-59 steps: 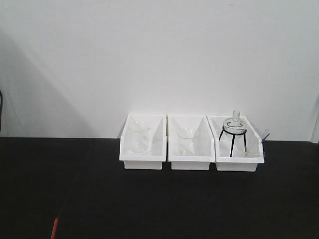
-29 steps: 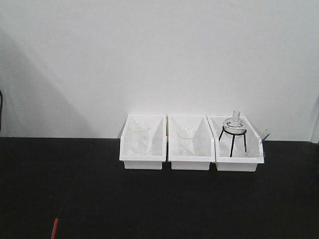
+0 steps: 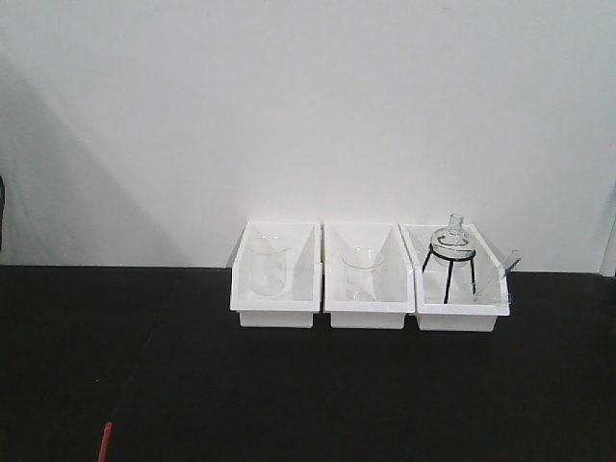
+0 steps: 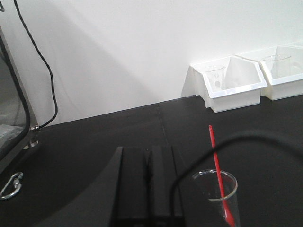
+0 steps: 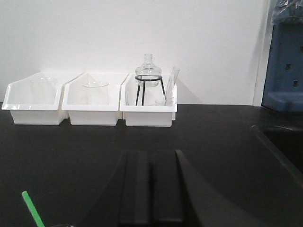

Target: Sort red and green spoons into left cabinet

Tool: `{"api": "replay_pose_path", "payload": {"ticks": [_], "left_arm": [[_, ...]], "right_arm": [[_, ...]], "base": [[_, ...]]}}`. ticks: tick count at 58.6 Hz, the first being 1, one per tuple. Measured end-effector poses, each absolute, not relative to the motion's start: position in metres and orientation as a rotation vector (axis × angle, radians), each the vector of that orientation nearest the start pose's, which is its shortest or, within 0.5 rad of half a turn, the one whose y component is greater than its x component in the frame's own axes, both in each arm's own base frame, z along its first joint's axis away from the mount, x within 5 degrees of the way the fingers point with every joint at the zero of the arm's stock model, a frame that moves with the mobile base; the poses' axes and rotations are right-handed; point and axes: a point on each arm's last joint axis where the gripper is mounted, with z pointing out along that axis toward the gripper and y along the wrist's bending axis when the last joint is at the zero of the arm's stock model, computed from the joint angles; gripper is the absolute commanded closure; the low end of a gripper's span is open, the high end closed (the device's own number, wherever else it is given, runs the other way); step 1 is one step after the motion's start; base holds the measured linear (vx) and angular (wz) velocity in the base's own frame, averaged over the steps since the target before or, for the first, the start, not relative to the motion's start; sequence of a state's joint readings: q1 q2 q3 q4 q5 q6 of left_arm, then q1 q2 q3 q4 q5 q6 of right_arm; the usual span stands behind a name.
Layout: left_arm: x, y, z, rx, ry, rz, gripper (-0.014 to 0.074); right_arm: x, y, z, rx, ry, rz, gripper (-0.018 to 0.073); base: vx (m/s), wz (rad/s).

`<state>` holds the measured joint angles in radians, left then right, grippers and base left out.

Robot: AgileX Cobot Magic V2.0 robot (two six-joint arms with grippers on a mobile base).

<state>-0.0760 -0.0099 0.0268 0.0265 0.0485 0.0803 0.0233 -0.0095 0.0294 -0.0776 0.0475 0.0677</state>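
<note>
The red spoon stands handle-up in a clear glass beaker on the black table, just right of my left gripper, which is shut and empty. The spoon's handle tip also shows at the bottom left of the front view. The green spoon shows only as a handle tip at the bottom left of the right wrist view, left of my right gripper, which is shut and empty. The left cabinet shows only as a dark-framed edge at the far left.
Three white open bins with glassware stand in a row at the back of the black table against the white wall. A black cable hangs down the wall by the cabinet. A blue object stands at the far right.
</note>
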Motion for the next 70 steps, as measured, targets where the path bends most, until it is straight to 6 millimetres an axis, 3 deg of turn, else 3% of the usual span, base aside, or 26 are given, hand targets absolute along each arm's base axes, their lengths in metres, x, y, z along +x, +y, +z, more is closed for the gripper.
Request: {"api": "replay_pose_path", "payload": {"ticks": [16, 24, 30, 34, 42, 56, 70], "left_arm": [[0.057, -0.004, 0.2, 0.14, 1.543, 0.025, 0.0596], [0.057, -0.004, 0.2, 0.14, 1.543, 0.025, 0.0596], [0.057, -0.004, 0.2, 0.14, 1.543, 0.025, 0.0596], [0.057, -0.004, 0.2, 0.14, 1.543, 0.025, 0.0596], [0.057, -0.004, 0.2, 0.14, 1.543, 0.025, 0.0596], [0.057, -0.004, 0.2, 0.14, 1.543, 0.025, 0.0596], [0.057, -0.004, 0.2, 0.14, 1.543, 0.025, 0.0596]], "right_arm": [[0.052, 0.003, 0.23, -0.027, 1.268, 0.033, 0.0562], [0.041, 0.002, 0.282, -0.023, 1.187, 0.028, 0.0562], [0.041, 0.001, 0.323, -0.021, 1.222, 0.016, 0.0562], [0.051, 0.001, 0.35, -0.018, 1.277, 0.011, 0.0562], [0.082, 0.001, 0.381, -0.011, 1.433, 0.003, 0.0562], [0.127, 0.001, 0.393, 0.0, 1.613, 0.006, 0.0562], [0.143, 0.003, 0.386, 0.032, 1.668, 0.055, 0.0559]], "base": [[0.0, 0.0], [0.0, 0.0], [0.0, 0.0], [0.0, 0.0], [0.0, 0.0], [0.0, 0.0], [0.0, 0.0]]}}
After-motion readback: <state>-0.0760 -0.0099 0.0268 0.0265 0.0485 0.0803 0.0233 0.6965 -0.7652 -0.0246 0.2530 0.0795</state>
